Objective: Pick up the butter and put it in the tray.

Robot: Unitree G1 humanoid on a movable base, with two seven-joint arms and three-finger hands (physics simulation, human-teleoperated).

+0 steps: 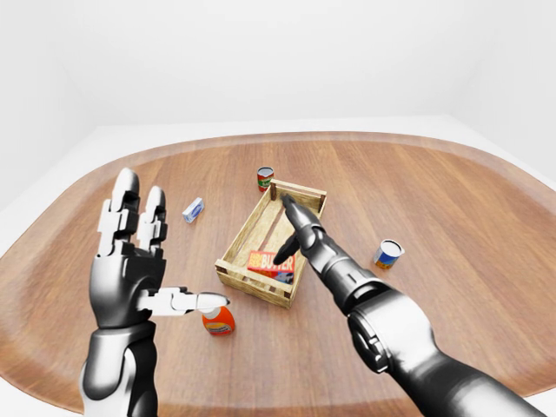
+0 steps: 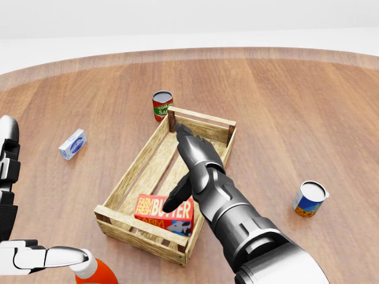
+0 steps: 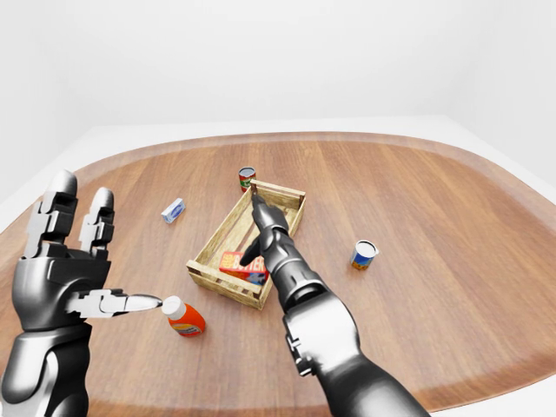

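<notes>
I see the butter (image 2: 165,213) lying flat inside the wooden tray (image 2: 134,175), at the tray's end nearest the bottom of the head view, with my right hand (image 2: 190,160) stretched above it, fingers spread straight and gripping nothing, its thumb pointing down toward the box. My left hand (image 1: 130,252) is raised at the left of the left-eye view, palm open and empty, the thumb reaching out just above the orange bottle (image 1: 217,321) standing near the tray's lower corner. On the table (image 2: 284,106), a red can (image 2: 161,105) stands just beside the tray's far corner, a small blue-and-white box (image 2: 73,144) lies toward the left edge, and a blue can (image 2: 309,198) stands apart to the right.
</notes>
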